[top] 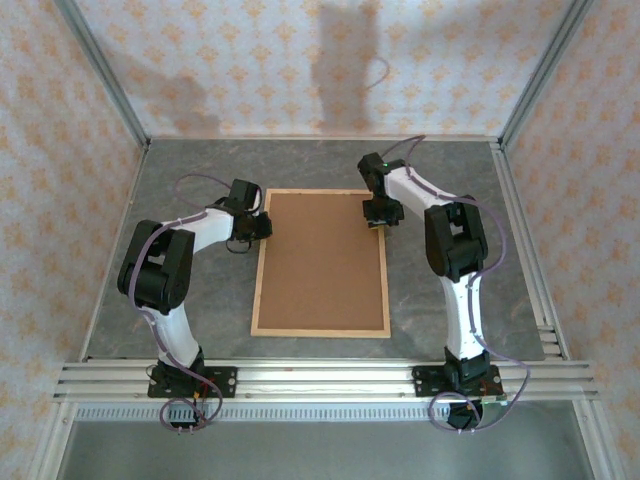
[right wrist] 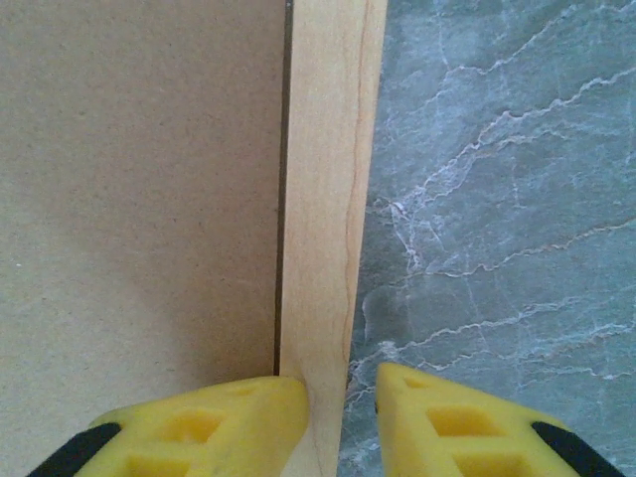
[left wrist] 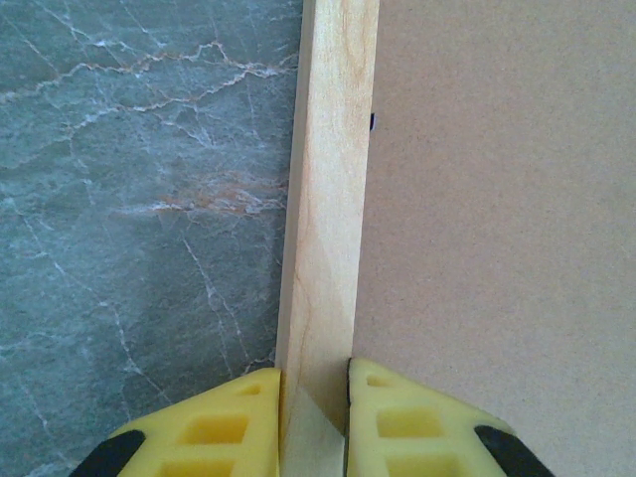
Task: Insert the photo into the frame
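The frame (top: 320, 331), made of thin light wood strips, lies flat in the middle of the table. A plain brown backing board (top: 322, 260) fills its inside. The photo is hidden. My left gripper (top: 262, 226) is at the far end of the left strip (left wrist: 328, 199). There it (left wrist: 315, 397) is shut on the strip, with both yellow pads pressed against the wood. My right gripper (top: 379, 222) straddles the right strip (right wrist: 323, 179) near the far corner. It (right wrist: 343, 397) is open: the inner pad touches the wood, while the outer fingertip (right wrist: 447, 417) stands off with table showing between.
The grey marbled table (top: 200, 300) surrounds the frame on all sides. Patterned walls and aluminium rails (top: 320, 380) enclose the workspace. The backing board (left wrist: 497, 219) sits flush inside the strips, with a thin dark slit along the right one (right wrist: 281, 199).
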Motion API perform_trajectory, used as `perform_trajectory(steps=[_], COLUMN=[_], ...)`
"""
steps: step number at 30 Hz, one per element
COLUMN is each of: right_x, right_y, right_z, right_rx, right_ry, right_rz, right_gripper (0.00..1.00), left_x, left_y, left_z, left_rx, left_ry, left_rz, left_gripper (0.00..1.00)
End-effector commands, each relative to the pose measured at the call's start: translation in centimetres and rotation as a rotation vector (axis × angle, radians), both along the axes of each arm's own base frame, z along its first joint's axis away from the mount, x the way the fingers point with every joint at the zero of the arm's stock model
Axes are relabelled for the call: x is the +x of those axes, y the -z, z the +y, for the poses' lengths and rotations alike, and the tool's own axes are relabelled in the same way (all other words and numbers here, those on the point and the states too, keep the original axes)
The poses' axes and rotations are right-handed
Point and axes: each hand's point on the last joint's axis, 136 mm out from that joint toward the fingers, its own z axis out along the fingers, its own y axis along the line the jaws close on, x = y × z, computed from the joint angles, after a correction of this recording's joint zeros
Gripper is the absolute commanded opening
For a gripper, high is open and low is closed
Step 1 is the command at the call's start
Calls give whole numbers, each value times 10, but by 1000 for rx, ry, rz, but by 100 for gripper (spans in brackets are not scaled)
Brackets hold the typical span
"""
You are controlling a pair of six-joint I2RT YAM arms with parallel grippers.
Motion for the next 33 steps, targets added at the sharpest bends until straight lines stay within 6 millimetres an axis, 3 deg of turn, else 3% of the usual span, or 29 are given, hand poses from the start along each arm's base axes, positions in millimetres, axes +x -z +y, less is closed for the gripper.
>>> perform_trajectory(steps=[1,33], right_x=[-39,-52], right_y=[46,50], right_z=[25,51], right_rx=[16,76], right_ry=[-72,-166], right_rz=[177,233], right_gripper=[34,33], left_x=[-26,-24], left_y=[33,32], left_z=[-7,-9], left_rx=[-5,-12], left_ry=[28,30], left_rz=[125,121], left_gripper=[18,18])
